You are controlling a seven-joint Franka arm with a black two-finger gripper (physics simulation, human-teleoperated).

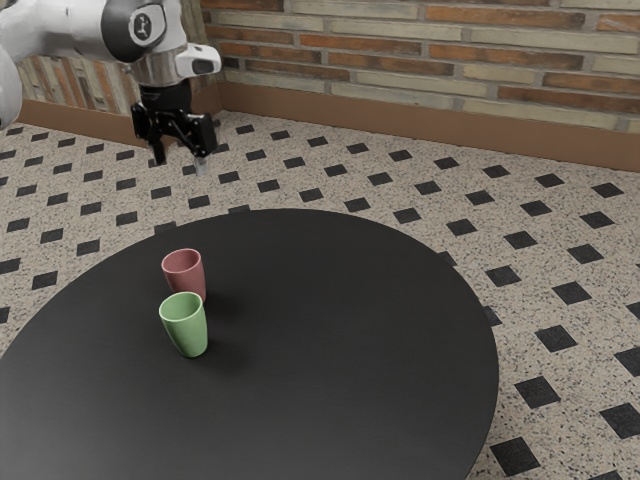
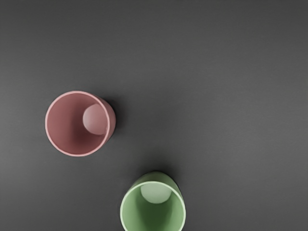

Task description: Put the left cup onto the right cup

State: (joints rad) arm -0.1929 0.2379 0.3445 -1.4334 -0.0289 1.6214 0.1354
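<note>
A dusty-red cup [image 1: 184, 273] and a green cup [image 1: 184, 323] stand upright and close together on the round black table [image 1: 330, 350], near its left side in the exterior view. The green cup is nearer the camera, the red one just behind it. My gripper [image 1: 180, 160] hangs high above the table, well above and behind the cups, open with nothing between its fingers. From the wrist view I look straight down into the red cup [image 2: 79, 123] and the green cup [image 2: 153, 207]; both are empty.
The black tabletop [image 2: 216, 96] stretches wide to the exterior view's right of the cups. Around the table lie a speckled tiled floor [image 1: 520, 220] and a brick wall [image 1: 420, 50] at the back.
</note>
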